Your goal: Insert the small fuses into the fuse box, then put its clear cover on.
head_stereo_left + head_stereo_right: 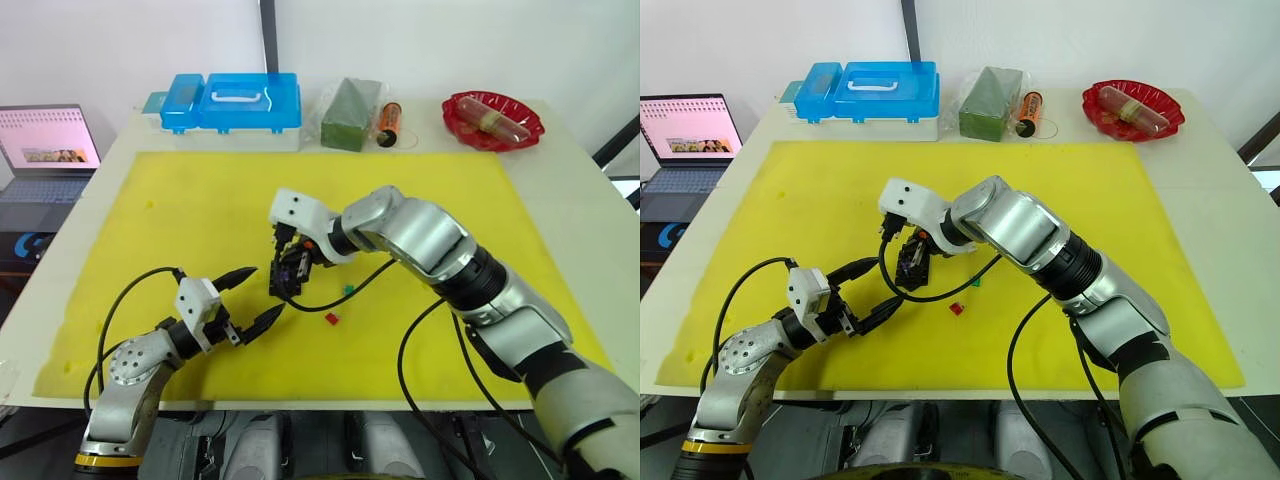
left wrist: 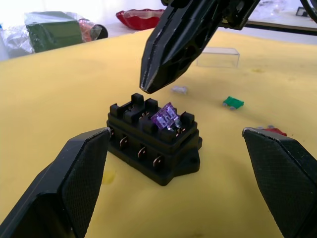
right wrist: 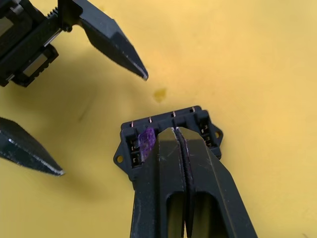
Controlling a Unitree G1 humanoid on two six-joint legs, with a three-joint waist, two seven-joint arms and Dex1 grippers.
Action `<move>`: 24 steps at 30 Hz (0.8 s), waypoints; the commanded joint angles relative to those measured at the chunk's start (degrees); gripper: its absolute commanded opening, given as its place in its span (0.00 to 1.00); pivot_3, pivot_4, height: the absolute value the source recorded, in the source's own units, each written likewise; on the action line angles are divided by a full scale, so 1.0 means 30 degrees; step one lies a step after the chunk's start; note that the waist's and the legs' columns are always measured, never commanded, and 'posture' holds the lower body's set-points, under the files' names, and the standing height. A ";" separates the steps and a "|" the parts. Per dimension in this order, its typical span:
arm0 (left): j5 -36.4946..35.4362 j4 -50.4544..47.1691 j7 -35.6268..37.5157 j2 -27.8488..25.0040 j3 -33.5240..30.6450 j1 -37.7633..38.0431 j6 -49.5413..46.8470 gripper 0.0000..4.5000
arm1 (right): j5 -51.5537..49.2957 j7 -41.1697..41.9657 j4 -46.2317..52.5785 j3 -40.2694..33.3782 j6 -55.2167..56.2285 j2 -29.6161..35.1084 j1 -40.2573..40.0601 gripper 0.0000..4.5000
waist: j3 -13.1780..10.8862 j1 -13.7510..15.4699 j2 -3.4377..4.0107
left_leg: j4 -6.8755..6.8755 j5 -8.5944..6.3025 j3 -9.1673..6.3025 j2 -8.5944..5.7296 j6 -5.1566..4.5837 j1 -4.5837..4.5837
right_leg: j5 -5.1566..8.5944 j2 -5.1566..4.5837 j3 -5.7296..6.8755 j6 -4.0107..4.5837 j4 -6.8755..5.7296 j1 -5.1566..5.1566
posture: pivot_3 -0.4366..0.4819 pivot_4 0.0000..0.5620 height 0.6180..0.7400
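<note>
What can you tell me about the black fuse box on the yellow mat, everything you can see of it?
The fuse box is a small black plastic block with slots on top, metal terminals along its side and mounting ears at the ends. It sits flat on the yellow mat, uncovered. One purple fuse lies tipped over on top, not seated in a slot. The right gripper, fingers shut, hovers close above it; the open left gripper flanks it without touching.

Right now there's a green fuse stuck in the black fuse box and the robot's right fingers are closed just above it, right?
Not quite: the fuse on the fuse box is purple, not green. The left wrist view shows it lying tipped over on top, not seated in a slot, while the green fuse lies loose on the yellow mat. The rest holds: the right gripper has its fingers closed just above the box.
</note>
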State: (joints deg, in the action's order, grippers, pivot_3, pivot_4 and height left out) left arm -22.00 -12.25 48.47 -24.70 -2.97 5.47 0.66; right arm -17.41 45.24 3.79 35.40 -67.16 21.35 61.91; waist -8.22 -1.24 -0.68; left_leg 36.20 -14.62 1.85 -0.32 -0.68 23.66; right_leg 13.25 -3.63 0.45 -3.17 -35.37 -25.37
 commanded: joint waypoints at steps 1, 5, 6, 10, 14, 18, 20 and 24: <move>-0.0096 -0.0054 0.0125 -0.0045 -0.0123 0.0076 0.0566 1.00 | 0.0183 0.0107 0.0605 -0.0034 0.0106 -0.0091 0.0042 0.01 | 0.0000 -0.0014 0.0000 | 0.0000 0.0000 0.0001 -0.0001 0.0000 0.0000 | 0.0000 0.0000 -0.0001 0.0000 0.0000 0.0000 | 0.48 0.27 1.00; -0.0091 0.0124 0.0188 -0.0035 -0.0081 0.0164 0.0784 1.00 | 0.0280 0.0125 0.0738 0.0105 0.0045 -0.0087 -0.0196 0.01 | 0.0000 0.0000 0.0000 | 0.0000 0.0000 0.0001 0.0000 0.0000 0.0000 | 0.0000 0.0000 0.0000 0.0000 0.0000 0.0000 | 0.48 0.27 1.00; -0.0105 0.0136 0.0202 -0.0045 -0.0080 0.0184 0.0817 1.00 | 0.0276 0.0133 0.0787 0.0119 0.0015 -0.0079 -0.0226 0.01 | 0.0000 0.0000 0.0000 | 0.0001 0.0000 0.0001 0.0000 0.0000 0.0000 | 0.0000 0.0000 0.0000 0.0000 0.0000 0.0001 | 0.48 0.27 1.00; -0.0159 0.0194 0.0307 -0.0121 -0.0153 0.0299 0.0902 1.00 | 0.0116 0.0240 0.1138 0.0102 -0.0198 -0.0040 -0.0321 0.01 | 0.0000 -0.0006 0.0000 | 0.0000 0.0000 0.0002 0.0000 0.0000 -0.0001 | 0.0000 0.0000 0.0000 0.0000 0.0000 0.0001 | 0.48 0.27 1.00; -0.0333 0.0398 0.0525 -0.0280 -0.0388 0.0141 0.0830 1.00 | 0.0017 0.0335 0.1475 0.0076 -0.0353 0.0003 -0.0411 0.01 | 0.0000 -0.0004 0.0000 | 0.0001 0.0000 0.0001 0.0000 0.0000 -0.0001 | -0.0001 0.0000 0.0000 -0.0001 -0.0002 0.0000 | 0.48 0.27 1.00; -0.0373 0.0467 0.0611 -0.0334 -0.0459 0.0042 0.0779 1.00 | -0.0047 0.0443 0.1705 0.0029 -0.0494 0.0041 -0.0437 0.01 | 0.0001 -0.0002 -0.0001 | 0.0002 0.0000 0.0001 0.0000 0.0000 0.0000 | -0.0001 0.0000 0.0000 -0.0002 -0.0003 0.0000 | 0.48 0.27 1.00; -0.0353 0.0399 0.0562 -0.0331 -0.0407 0.0038 0.0738 1.00 | -0.0036 0.0496 0.1758 0.0034 -0.0510 0.0076 -0.0463 0.01 | 0.0001 0.0001 -0.0001 | 0.0002 0.0000 0.0001 0.0000 0.0000 0.0000 | -0.0001 0.0000 0.0001 -0.0002 -0.0003 0.0000 | 0.48 0.27 1.00; -0.0231 -0.0037 0.0287 -0.0251 -0.0203 0.0127 0.0540 1.00 | -0.0065 0.0558 0.1936 0.0014 -0.0643 0.0085 -0.0537 0.01 | 0.0001 0.0002 -0.0002 | 0.0002 0.0000 0.0000 0.0000 0.0000 -0.0001 | -0.0001 0.0000 0.0000 -0.0002 -0.0003 0.0001 | 0.48 0.27 1.00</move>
State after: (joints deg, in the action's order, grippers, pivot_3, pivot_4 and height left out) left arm -22.02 -9.94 49.67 -25.28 -3.18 5.94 1.85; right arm -17.20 46.63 7.71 35.98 -69.13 21.55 59.83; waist -8.22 -1.24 -0.68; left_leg 36.21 -14.62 1.86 -0.32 -0.68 23.66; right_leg 13.25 -3.63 0.45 -3.18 -35.38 -25.36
